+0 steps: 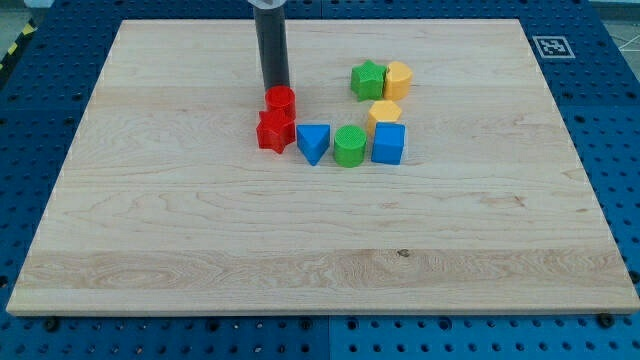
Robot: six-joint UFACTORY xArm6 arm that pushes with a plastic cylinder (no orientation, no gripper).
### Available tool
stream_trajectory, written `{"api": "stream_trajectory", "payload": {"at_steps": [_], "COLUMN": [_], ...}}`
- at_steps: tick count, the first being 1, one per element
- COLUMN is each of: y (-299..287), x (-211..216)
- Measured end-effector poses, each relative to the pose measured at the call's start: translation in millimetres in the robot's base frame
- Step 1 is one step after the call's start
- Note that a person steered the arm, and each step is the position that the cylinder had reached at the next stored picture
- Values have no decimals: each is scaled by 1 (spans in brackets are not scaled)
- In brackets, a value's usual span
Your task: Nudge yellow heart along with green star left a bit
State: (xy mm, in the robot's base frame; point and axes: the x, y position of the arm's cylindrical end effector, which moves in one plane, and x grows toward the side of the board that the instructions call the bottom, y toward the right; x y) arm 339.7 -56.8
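Observation:
The green star (368, 80) sits in the upper middle of the wooden board (150, 220). The yellow heart (398, 78) touches its right side. My tip (276, 88) is at the end of the dark rod that comes down from the view's top. It stands to the left of the green star, about a block's width or more away. The tip sits right at the top edge of the red cylinder (280, 100).
A red star (275, 131) lies just below the red cylinder. To its right are a blue triangle (313, 141), a green cylinder (349, 146) and a blue cube (389, 143). A yellow hexagon (383, 112) sits just above the blue cube, below the green star and heart.

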Motion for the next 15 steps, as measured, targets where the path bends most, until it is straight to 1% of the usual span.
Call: {"api": "stream_trajectory", "payload": {"at_steps": [1,2,3,4,5,6,7,8,9,11,12,13,14,15], "y": [0,0,10,48,101,173,233,262,279,288,288,288,262,229], "x": [-1,-25,-67,-101,-109,-105,-95,-87,-67,4,10,31,39,35]}}
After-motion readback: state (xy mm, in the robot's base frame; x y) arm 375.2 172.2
